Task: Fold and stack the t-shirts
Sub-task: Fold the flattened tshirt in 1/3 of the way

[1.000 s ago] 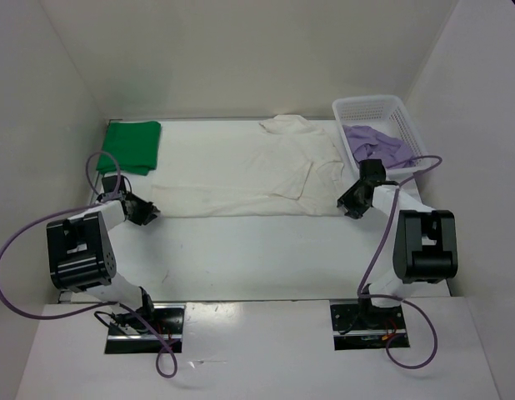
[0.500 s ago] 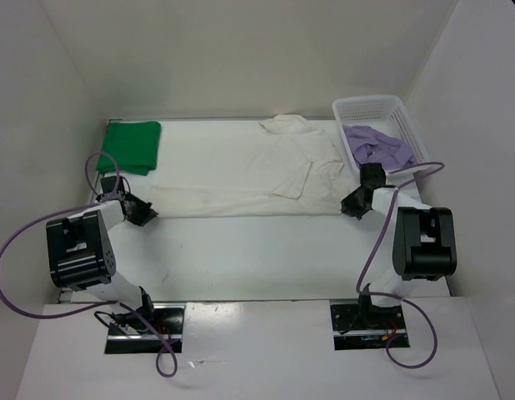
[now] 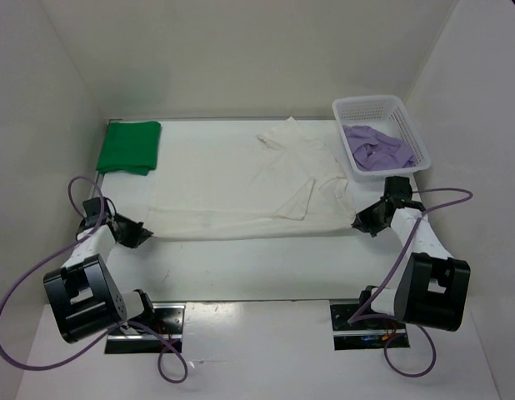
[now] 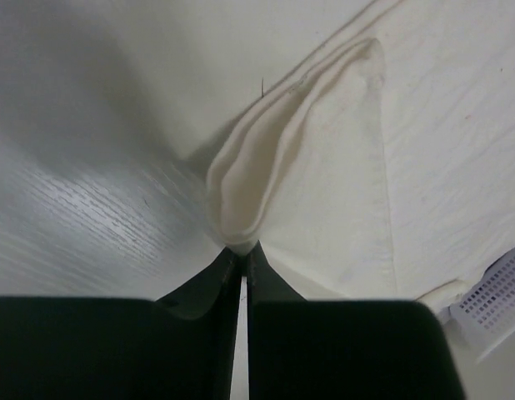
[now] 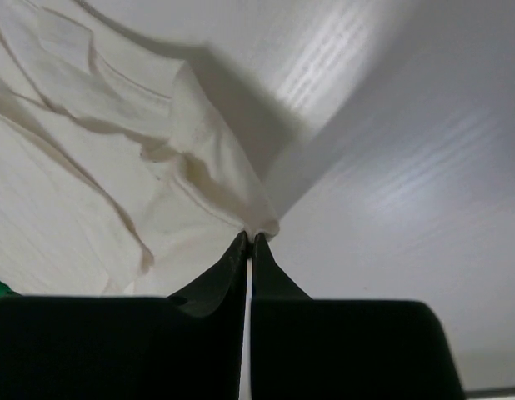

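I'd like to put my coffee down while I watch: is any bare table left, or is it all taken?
Bare table runs along the near side, between the white t-shirt and the arm bases; a smaller patch lies between the green t-shirt and the white one's hem. Crowded: the middle, the basket corner.

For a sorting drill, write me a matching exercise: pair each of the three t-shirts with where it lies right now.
Things:
1. green t-shirt
2. white t-shirt
3. purple t-shirt

Places:
A. spread out in the middle, near corners pinched by the left gripper and right gripper
B. bunched inside the basket
C. folded, at the far left

Pairs: 1-C, 2-A, 3-B
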Robot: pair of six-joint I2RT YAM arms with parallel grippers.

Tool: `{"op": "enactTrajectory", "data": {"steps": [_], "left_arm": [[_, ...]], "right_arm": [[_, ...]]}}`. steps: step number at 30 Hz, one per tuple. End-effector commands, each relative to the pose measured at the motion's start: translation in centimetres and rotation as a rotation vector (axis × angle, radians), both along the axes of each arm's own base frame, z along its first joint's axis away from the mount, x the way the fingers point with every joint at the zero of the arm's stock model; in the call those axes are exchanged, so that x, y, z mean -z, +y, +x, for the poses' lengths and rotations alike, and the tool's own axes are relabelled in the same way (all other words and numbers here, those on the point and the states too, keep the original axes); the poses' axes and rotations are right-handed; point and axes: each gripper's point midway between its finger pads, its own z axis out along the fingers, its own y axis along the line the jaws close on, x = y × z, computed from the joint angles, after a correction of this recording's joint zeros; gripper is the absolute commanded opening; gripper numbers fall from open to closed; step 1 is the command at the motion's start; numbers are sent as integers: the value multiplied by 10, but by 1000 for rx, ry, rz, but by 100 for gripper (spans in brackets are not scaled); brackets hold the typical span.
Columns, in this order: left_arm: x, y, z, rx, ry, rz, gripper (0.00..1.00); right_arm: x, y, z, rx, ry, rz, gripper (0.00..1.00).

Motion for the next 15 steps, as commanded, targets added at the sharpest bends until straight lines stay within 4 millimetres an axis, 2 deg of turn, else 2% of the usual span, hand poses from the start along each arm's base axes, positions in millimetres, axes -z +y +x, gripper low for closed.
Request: {"op": "enactTrajectory", "data": {"steps": [1,3,4,5,7,8,9,10,11,12,14,15], "left_arm": [[-7,-11,-13,0,24,-64,9],[-10,-19,-23,-6,52,-95,17],[-11,-21,-28,-6,66,-101,24],[-17,-20,-26,-6,54,-95,43],[-20,-18,-24,-10,53,-86,70],[-25,-12,-18,-15,44,-67,81],[-29,-10,-16,-19,42,-57,100],[-33,-7,-13,2,32,-40,100],[-37,-4,-7,12,20,-28,100],[-54,3,5,23,-27,2,100],[-64,7,17,53,-60,44,100],[-71,5,28,88,-117,63,100]], "right_arm": [[-3,7,-33,-8,118,44,1],[-12,6,-34,-22,130,41,3],[-16,2,-34,-35,124,11,7],[-18,0,-34,-40,124,-1,23],[-26,1,-33,-62,97,-6,39],[-30,2,-30,-74,85,-4,53],[-35,1,-26,-89,68,-16,59],[-39,1,-22,-110,47,-28,65],[-48,-1,-13,-123,10,-45,66],[-54,2,-9,-144,-8,-46,66],[-69,8,11,-189,-82,-70,66],[-71,16,17,-221,-97,-83,57]]}}
